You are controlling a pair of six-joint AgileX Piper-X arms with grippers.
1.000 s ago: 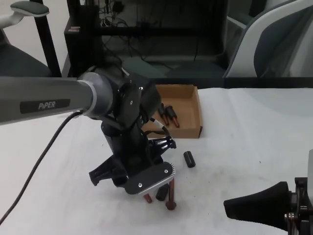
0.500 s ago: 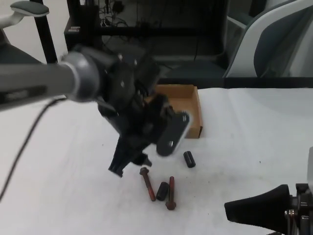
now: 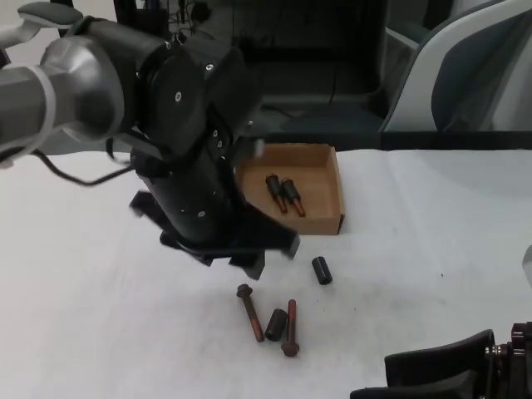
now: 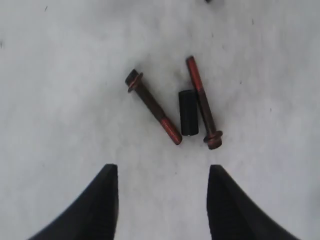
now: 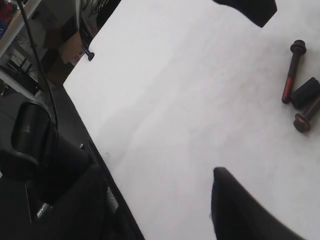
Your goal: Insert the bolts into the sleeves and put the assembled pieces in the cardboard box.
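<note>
- The left gripper (image 4: pixel 162 200) hangs over the white desk (image 3: pixel 91 299). Its fingers (image 4: pixel 107 202) are spread apart, with nothing between them.
- On the desk just ahead of those fingers lie a reddish bolt (image 3: pixel 249 312), a black sleeve (image 3: pixel 276 322) and a second bolt (image 3: pixel 290 327). The sleeve sits between the two bolts, close against the second.
- Farther back, the cardboard box (image 3: pixel 337 199) holds two assembled pieces (image 3: pixel 272 184) (image 3: pixel 291 197) side by side.
- A loose sleeve (image 3: pixel 322 270) lies alone on the desk, between the box's front corner and the bolts.
- The right gripper (image 3: pixel 374 376) sits low at the near right edge, well apart from the parts. Its fingers are parted and hold nothing.
</note>
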